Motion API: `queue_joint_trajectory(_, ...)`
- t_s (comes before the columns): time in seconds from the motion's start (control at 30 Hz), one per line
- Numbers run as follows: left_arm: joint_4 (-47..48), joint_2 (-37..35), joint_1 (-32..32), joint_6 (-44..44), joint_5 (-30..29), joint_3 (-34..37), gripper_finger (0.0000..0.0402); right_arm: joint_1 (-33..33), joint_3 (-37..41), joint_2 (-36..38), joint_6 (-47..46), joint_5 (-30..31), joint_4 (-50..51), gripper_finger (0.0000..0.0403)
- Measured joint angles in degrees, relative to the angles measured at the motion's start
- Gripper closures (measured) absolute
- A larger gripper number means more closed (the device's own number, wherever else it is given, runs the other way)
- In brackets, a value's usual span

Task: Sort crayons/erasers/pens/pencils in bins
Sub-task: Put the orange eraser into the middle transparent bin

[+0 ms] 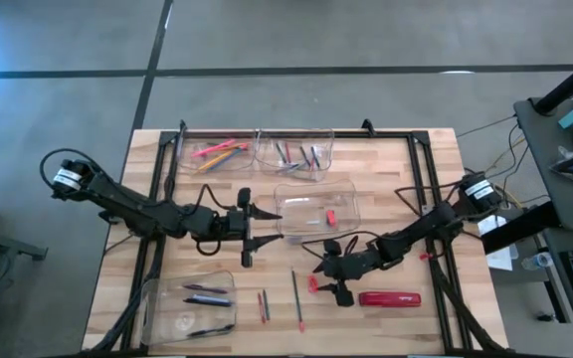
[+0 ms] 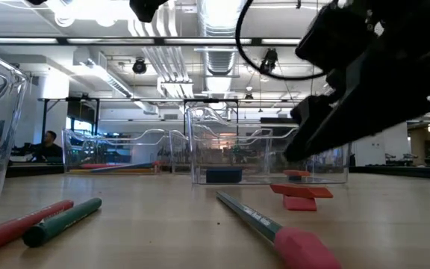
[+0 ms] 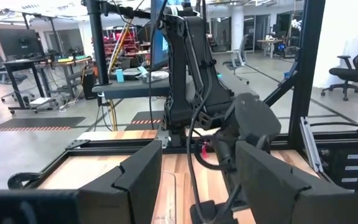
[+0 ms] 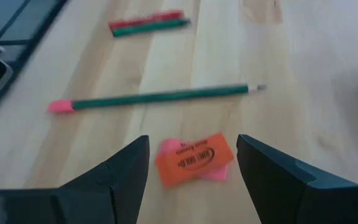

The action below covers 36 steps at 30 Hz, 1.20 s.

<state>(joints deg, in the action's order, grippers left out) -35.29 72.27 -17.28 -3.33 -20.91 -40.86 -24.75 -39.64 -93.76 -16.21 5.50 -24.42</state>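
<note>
An orange eraser [image 4: 194,158] lies partly on a pink eraser [image 4: 215,174] on the table; both show in the high view [image 1: 313,284]. My right gripper [image 4: 192,147] is open just above them, one finger on either side, touching nothing. A green pencil [image 4: 160,98] with a pink tip lies just beyond them, and a red and a green stick [image 4: 148,23] lie farther on. My left gripper [image 1: 257,227] is open and empty beside the left wall of the centre bin [image 1: 291,231], which holds a red eraser [image 1: 331,216].
Two bins stand at the far edge, one with orange and red sticks [image 1: 217,152], one with crayons [image 1: 294,155]. A near-left bin [image 1: 167,298] holds dark pens. A red oblong object with white lettering [image 1: 389,297] lies just right of my right gripper.
</note>
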Motion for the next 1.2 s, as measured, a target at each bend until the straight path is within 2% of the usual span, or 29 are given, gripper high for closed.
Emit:
queue_joint_trajectory(0.37,0.3,0.0,0.0,1.5,0.0,0.0,0.0212,0.2,-4.8,-9.7,-1.1,0.1,-0.1,0.0172)
queue_joint_trajectory(0.73,1.0,0.0,0.0,1.5,0.1,0.0,0.0212,0.4,-5.9,-9.9,-0.3,0.3,1.8,0.0175)
queue_joint_trajectory(0.93,1.2,0.0,-0.2,1.5,0.1,-0.3,0.0212,0.4,-5.7,-8.6,-0.5,0.5,2.5,0.0203)
queue_joint_trajectory(1.2,1.3,-2.3,-2.0,1.5,0.1,-0.4,0.0212,0.5,-5.6,-4.9,-1.2,1.0,6.5,0.0271)
